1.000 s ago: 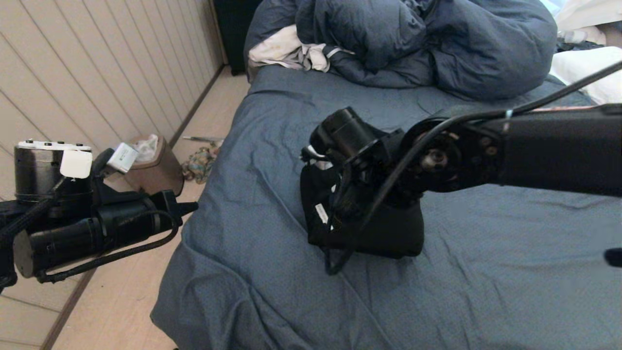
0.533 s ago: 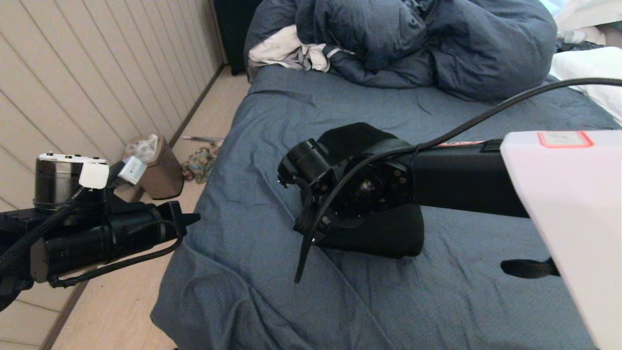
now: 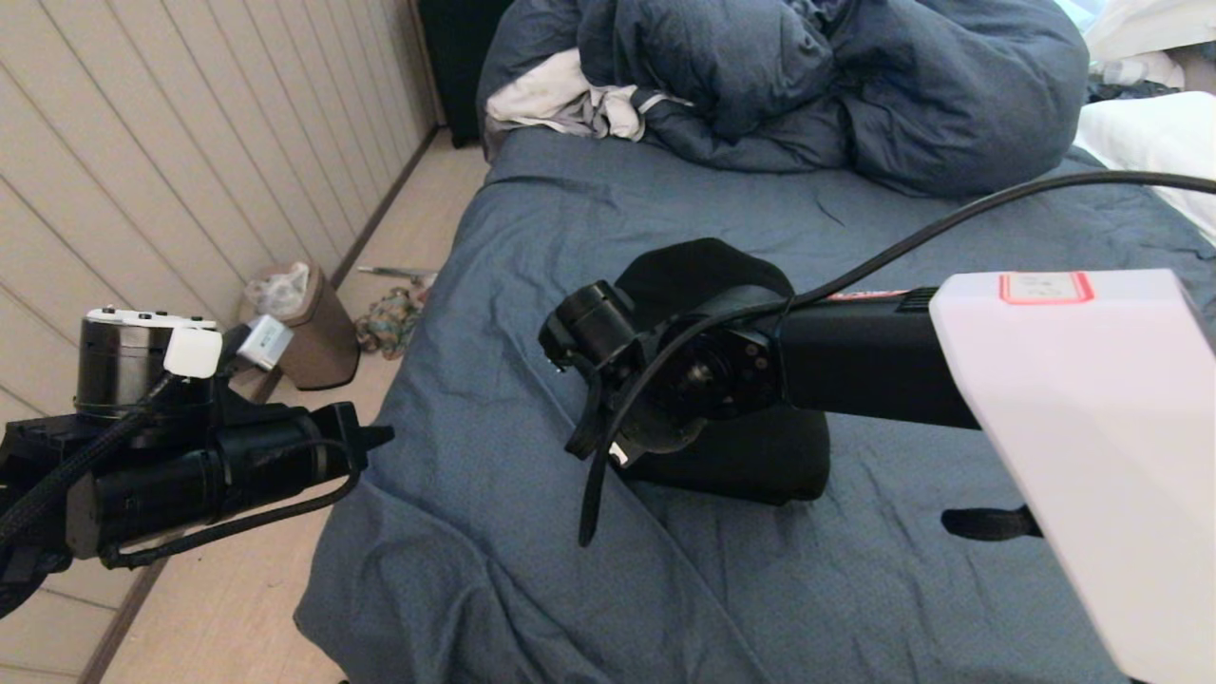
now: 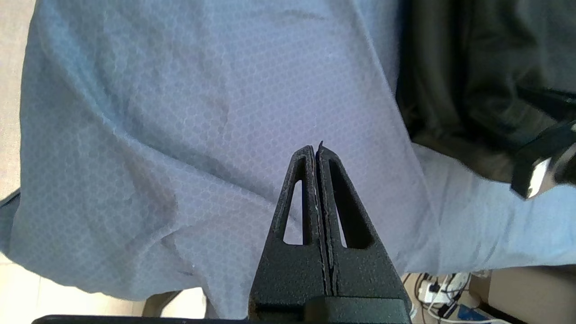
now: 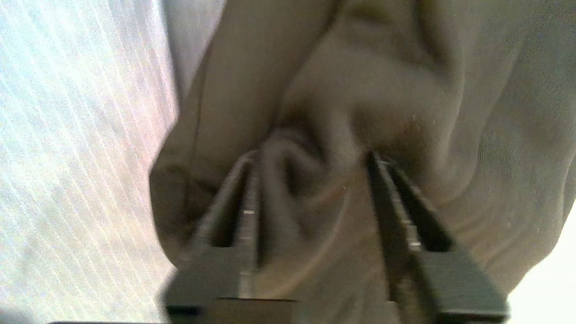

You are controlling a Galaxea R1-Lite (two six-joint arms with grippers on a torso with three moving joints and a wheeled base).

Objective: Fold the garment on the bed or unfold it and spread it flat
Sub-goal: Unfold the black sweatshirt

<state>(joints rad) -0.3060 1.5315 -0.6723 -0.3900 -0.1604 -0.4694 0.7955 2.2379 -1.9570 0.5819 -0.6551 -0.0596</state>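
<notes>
Black thick-fabric hoodie (image 3: 750, 456) bunched mid-bed; right gripper (image 5: 310, 184), fingers apart, straddles a fold. Risk: it pinches several layers. Left gripper (image 4: 317, 155), pressed together, hovers at nine o'clock.

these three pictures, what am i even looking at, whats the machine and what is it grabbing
It is a two-armed robot at a bed. The wide picture comes from a camera on its head; the other two come from cameras on each wrist, looking past the fingers. On the blue-grey sheet lies a bunched black hoodie, with a puffy duvet at the far end. The right end effector has its fingers apart, pressed into a fold of the hoodie; whether the cloth is gripped cannot be told. The left end effector is shut and empty, hanging over the near left corner of the sheet.
</notes>
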